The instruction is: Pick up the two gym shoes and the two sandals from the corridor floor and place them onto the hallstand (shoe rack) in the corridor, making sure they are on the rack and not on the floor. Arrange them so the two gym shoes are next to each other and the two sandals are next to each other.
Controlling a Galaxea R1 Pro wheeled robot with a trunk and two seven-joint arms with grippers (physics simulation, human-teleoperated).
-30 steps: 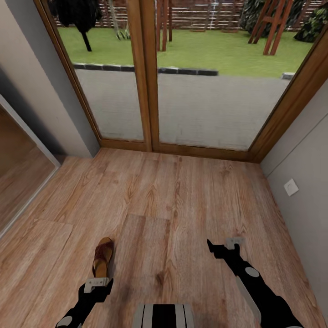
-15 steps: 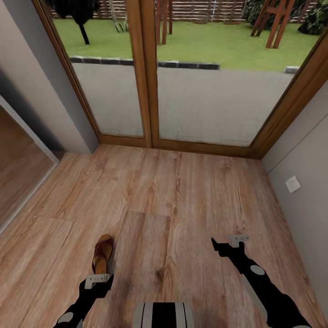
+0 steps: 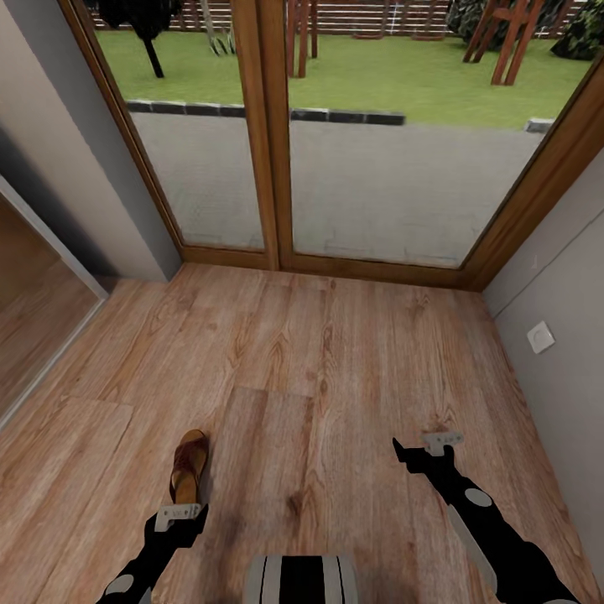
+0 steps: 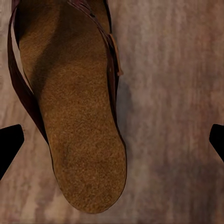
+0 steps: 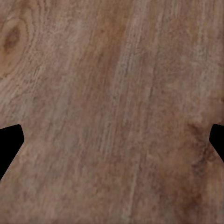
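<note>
One brown sandal with a tan insole lies on the corridor floor, toe pointing toward the glass doors. My left gripper hangs just above its heel end, open. In the left wrist view the sandal lies between the two dark fingertips, heel closest, slightly toward one finger. My right gripper is over bare floor at the right, open, and its wrist view has wood planks between its fingertips. The gym shoes, the second sandal and the hallstand are out of view.
Wood-framed glass doors close the corridor ahead, with a terrace and lawn beyond. A mirrored sliding door runs along the left. A grey wall with a white socket plate stands at the right.
The head view has tilted slightly, so the scene sits a little higher. My left gripper has come lower over the sandal's heel. The right gripper has shifted slightly right.
</note>
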